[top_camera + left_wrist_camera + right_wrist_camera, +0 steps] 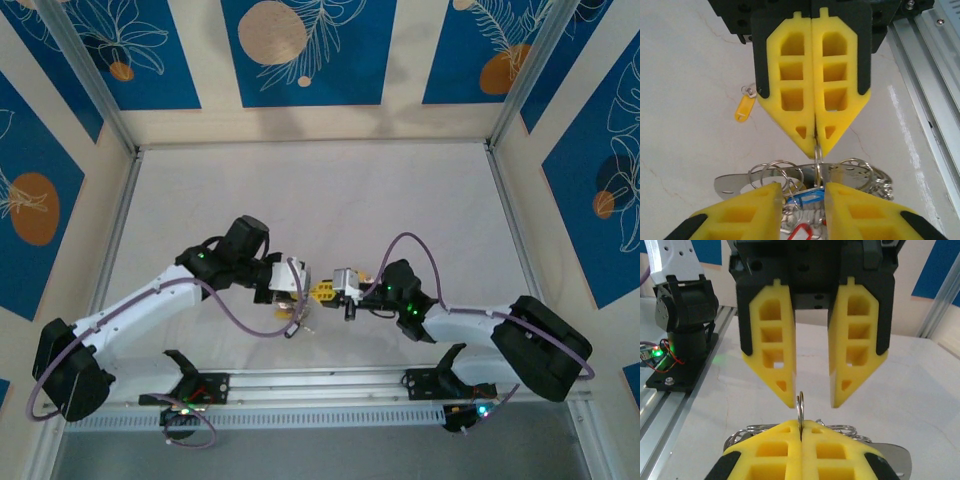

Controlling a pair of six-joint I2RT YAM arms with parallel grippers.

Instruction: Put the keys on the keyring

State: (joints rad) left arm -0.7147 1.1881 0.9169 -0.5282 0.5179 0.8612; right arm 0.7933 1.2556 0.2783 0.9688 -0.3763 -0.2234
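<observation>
Left wrist view, right gripper point(815, 146) pinched tight on thin grey metal keyring point(817, 154), left gripper point(803, 187) parted, clamping nothing, silver tagged keys point(806, 197) bunched beneath, yellow-tagged key point(743, 108) apart on table point(690, 75).

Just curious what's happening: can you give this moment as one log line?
right gripper: shut on keyring | left gripper: open, facing it | yellow-tagged key: loose on table

Both arms reach inward from the near corners and meet over the near middle of the pale surface point(320, 190). The left gripper point(299, 287) and right gripper point(331, 291) face each other, yellow fingers point(322, 292) tip to tip. Just near of the left gripper sits a small bunch of keys point(300, 320) with a yellowish tag. A metal rail point(320, 385) lines the near edge.
</observation>
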